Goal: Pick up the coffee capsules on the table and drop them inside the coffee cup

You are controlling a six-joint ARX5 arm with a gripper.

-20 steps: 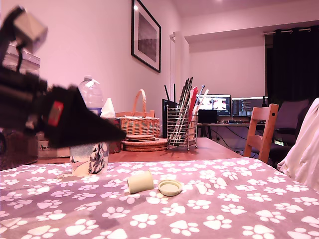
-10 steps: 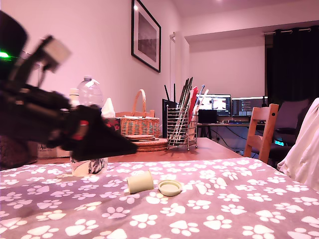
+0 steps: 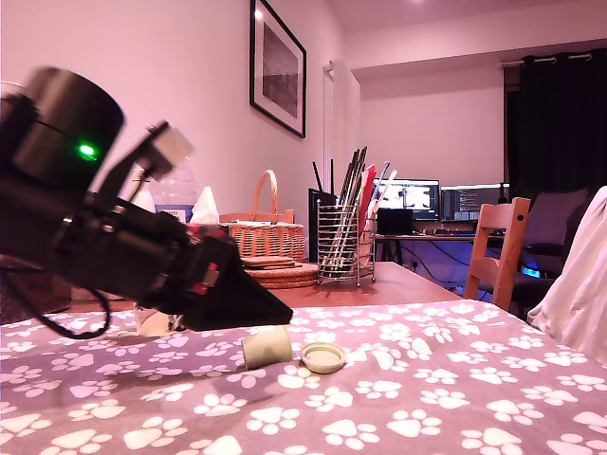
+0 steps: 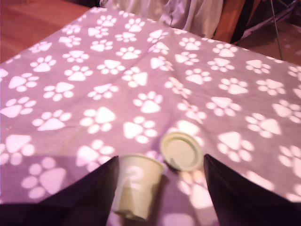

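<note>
On the paw-print cloth point(image 4: 141, 70), the hand point(image 4: 160, 188) is part open around a cream capsule point(image 4: 136, 186).

Lay on the tablecloth point(image 3: 427, 398): toppled capsule point(image 3: 266, 347), lid point(image 3: 323, 357) just beside at the exterior view's right; cup point(image 3: 152, 320) behind gripper point(image 3: 275, 318).

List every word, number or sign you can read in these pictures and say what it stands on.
None can be read with certainty.
Capsule: a pale mark on its side, like a "2" or "?", too blurred to tell.
Monitors: lit screens with lines of text, too small to read.
Gripper: a small red label on its body, no legible characters.
Tablecloth: paw prints only, no lettering.
</note>
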